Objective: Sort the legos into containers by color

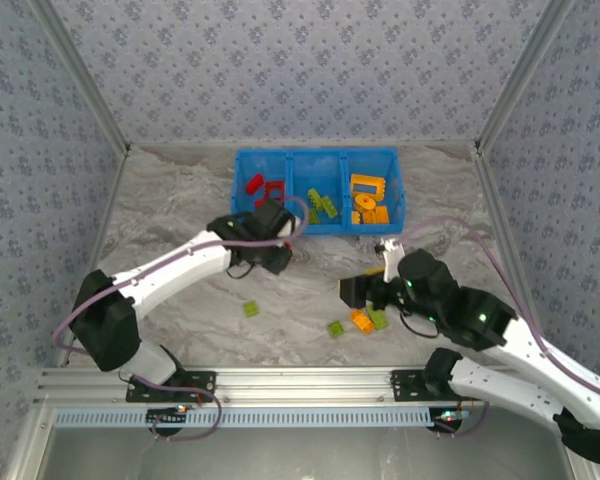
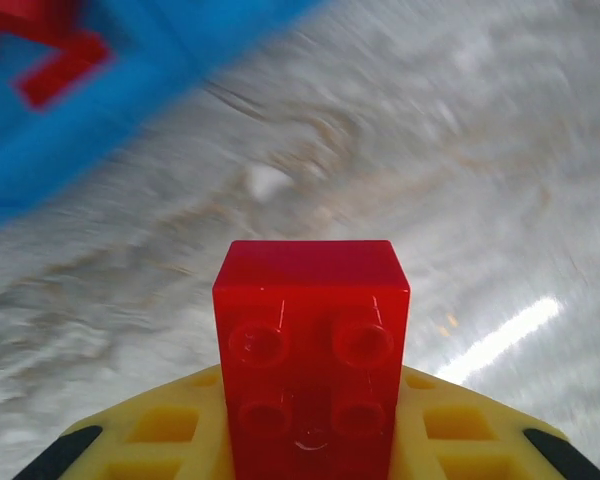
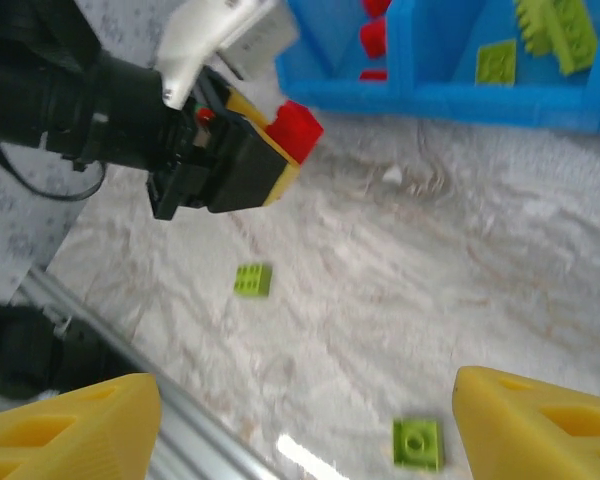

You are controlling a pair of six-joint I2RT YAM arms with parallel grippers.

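My left gripper (image 1: 283, 228) hovers just in front of the blue tray's (image 1: 315, 228) left end, shut on a red four-stud brick (image 2: 311, 350) that stands up between its yellow fingers (image 2: 160, 430). The red brick (image 3: 295, 125) also shows in the right wrist view, near the tray's left compartment, which holds red legos (image 1: 265, 187). Lime legos (image 1: 324, 204) lie in the middle compartment and orange ones (image 1: 368, 198) in the right. My right gripper (image 3: 305, 385) is open above the table, nothing between its fingers. Loose bricks lie below: lime (image 1: 251, 309), lime (image 1: 336, 328), orange (image 1: 361, 320), lime (image 1: 379, 319).
The marble tabletop (image 1: 180, 200) is walled by patterned panels at the back and sides. A metal rail (image 1: 300, 385) runs along the near edge. Both arms reach inward toward the table's middle, the right gripper (image 1: 365, 290) close to the loose bricks.
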